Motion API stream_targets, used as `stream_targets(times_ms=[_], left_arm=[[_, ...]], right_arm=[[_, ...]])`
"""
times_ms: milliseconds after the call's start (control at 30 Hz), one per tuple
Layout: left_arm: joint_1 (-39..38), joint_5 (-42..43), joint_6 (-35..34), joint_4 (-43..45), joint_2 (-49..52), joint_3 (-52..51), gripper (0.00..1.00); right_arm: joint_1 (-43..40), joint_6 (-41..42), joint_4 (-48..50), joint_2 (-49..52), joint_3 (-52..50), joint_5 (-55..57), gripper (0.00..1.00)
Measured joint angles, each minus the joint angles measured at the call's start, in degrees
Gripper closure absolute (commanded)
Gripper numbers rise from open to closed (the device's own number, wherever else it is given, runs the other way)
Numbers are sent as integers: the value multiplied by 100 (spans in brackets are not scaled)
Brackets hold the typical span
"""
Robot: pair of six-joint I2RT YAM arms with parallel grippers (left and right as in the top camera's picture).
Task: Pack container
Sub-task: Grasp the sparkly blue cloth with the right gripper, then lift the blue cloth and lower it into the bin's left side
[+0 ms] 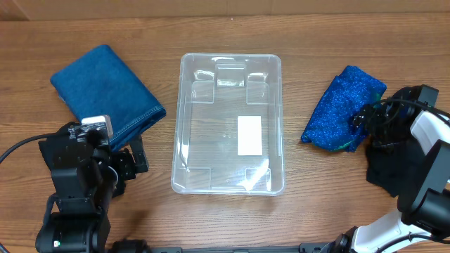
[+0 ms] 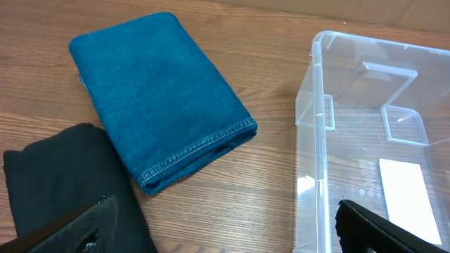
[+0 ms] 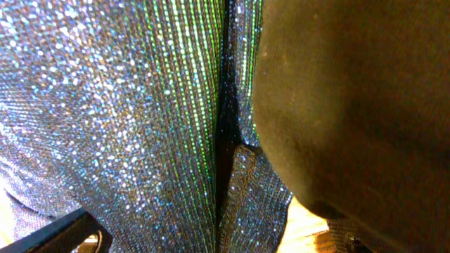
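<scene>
The wooden table (image 1: 316, 42) carries everything. At its middle sits the container (image 1: 178, 140), a clear plastic bin standing upright with its long sides running away from the robot, empty, with a white label (image 1: 249, 135) on its bottom. To its left lies a folded blue towel (image 1: 105, 88), apart from the bin. To its right lies a folded sparkly blue cloth (image 1: 341, 109), touching a black cloth (image 1: 383, 172) just beside it. Another black cloth (image 2: 56, 183) lies by the towel's near corner. The left gripper (image 2: 226, 207) hangs above the black cloth by the towel, fingers spread wide. The right gripper (image 3: 218, 232) sits low over the sparkly cloth, fingers spread, fabric between them.
</scene>
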Motion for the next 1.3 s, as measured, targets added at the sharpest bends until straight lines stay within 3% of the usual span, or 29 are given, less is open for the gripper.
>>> stream_targets(times_ms=[333, 367, 433, 467, 533, 600, 800, 933, 1067, 1200, 1300], left_arm=[[0, 0, 0, -28, 0, 0, 0], [0, 0, 0, -37, 0, 0, 0], [0, 0, 0, -42, 0, 0, 0], [0, 0, 0, -46, 0, 0, 0], [0, 0, 0, -48, 0, 0, 0], [0, 0, 0, -50, 0, 0, 0], [0, 0, 0, -57, 0, 0, 0], [0, 0, 0, -61, 0, 0, 0], [0, 0, 0, -59, 0, 0, 0], [0, 0, 0, -59, 0, 0, 0], [0, 0, 0, -59, 0, 0, 0]], right_arm=[[625, 199, 590, 24, -4, 50, 0], [623, 238, 601, 63, -4, 52, 9], [621, 302, 632, 116, 9, 50, 37], [621, 282, 638, 142, 11, 48, 60], [621, 310, 680, 229, 9, -11, 72], [614, 321, 741, 236, 13, -179, 96], [592, 365, 529, 236, 118, -1016, 96], [612, 282, -431, 114, 876, -1652, 96], [822, 4, -1458, -815, 1921, -1851, 96], [1987, -197, -1626, -2326, 2579, -2015, 96], [3067, -236, -1628, -2649, 2590, -2144, 96]])
